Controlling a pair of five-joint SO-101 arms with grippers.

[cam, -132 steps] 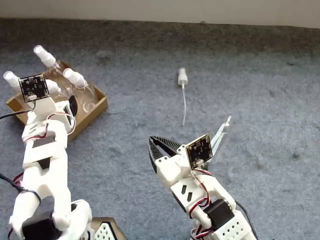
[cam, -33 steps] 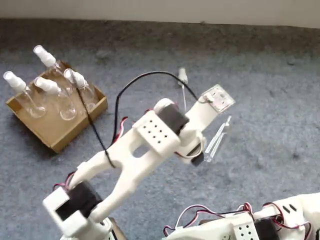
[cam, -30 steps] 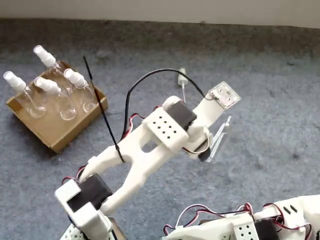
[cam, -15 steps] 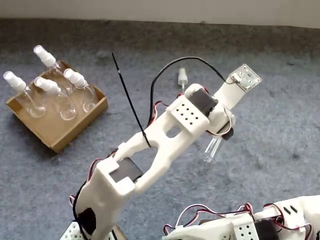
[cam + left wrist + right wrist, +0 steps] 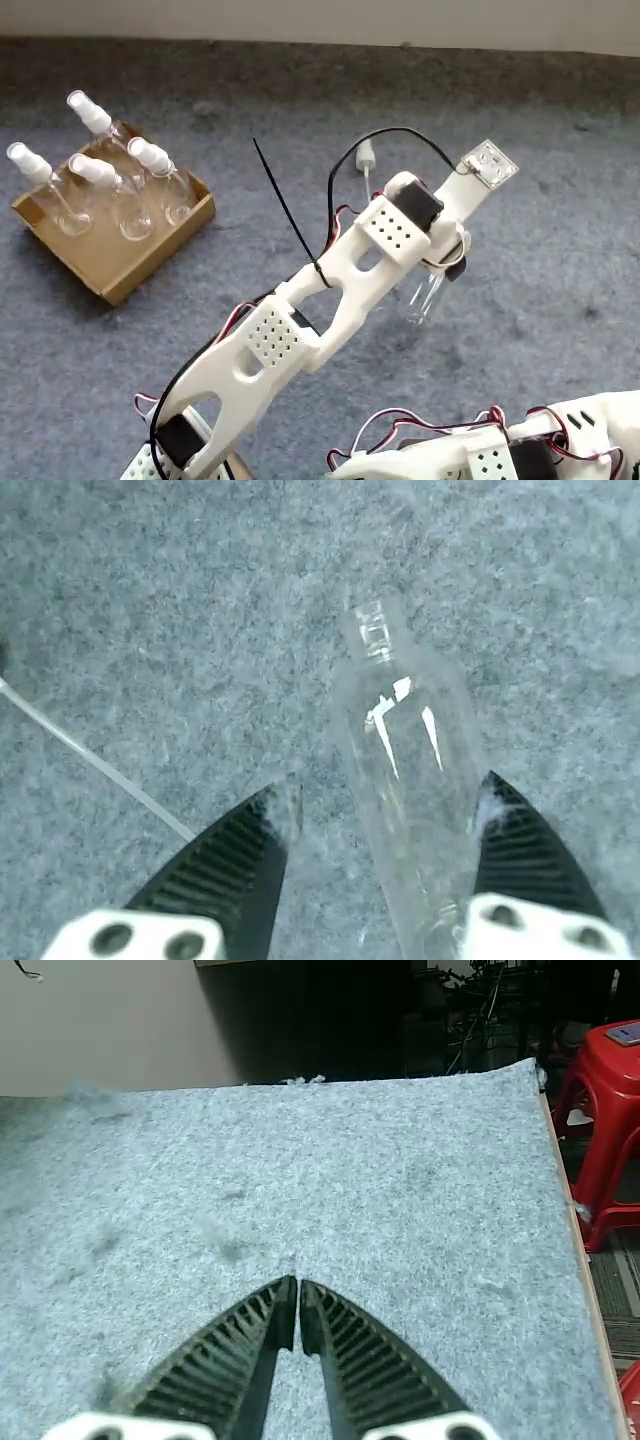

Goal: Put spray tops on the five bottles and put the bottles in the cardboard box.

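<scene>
Clear bottle (image 5: 410, 800) now sits between parted jaws of left gripper (image 5: 388, 792), arm swung over from box (image 5: 165, 250), so grasp next; top (image 5: 366, 154) still loose

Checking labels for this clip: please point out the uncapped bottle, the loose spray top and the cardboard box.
uncapped bottle (image 5: 410, 770), left wrist view, on its clear body.
loose spray top (image 5: 365, 153), high view, on its white head.
cardboard box (image 5: 160, 252), high view, on its near side wall.

I count five bottles (image 5: 128, 214): four capped, far left in one cardboard box (image 5: 140, 270), one uncapped (image 5: 405, 750). One loose spray top (image 5: 365, 155).
</scene>
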